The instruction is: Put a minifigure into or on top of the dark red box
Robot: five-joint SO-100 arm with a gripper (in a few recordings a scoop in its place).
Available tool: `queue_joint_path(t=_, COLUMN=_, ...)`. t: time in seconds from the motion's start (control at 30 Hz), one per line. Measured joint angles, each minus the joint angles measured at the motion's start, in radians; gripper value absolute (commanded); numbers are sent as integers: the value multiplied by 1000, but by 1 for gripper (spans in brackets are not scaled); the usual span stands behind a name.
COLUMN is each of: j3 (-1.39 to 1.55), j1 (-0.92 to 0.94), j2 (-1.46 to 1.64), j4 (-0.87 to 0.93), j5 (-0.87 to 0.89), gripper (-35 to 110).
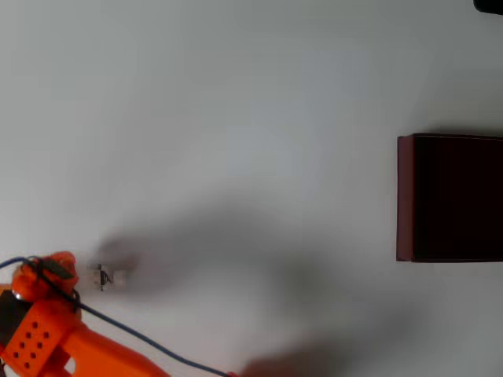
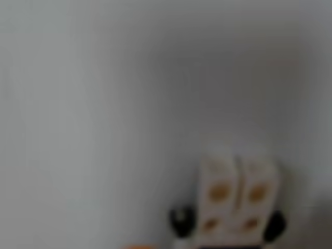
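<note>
Gripper (image 1: 78,276) sits at the lower left of the overhead view, an orange arm (image 1: 47,334) with a blue cable (image 1: 134,336) trailing off it. Fingertips not clearly visible, so can't tell how far apart the fingers are or whether they grip anything. Minifigure (image 1: 110,278) lies on the white table (image 1: 236,118) just beside the gripper tip, to its right in the overhead view; contact can't be judged. Wrist view is blurry: minifigure (image 2: 238,199) at bottom right of frame, white leg undersides with orange-brown holes facing the camera, black hands either side. Dark red box (image 1: 449,198) is at the right edge of the overhead view, open dark inside, well apart from the minifigure and gripper.
</note>
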Motion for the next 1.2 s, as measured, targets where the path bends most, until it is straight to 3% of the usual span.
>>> queue_joint_path(t=1.2, j3=235, j1=49, j2=-11, j4=-252, j5=31, gripper=22)
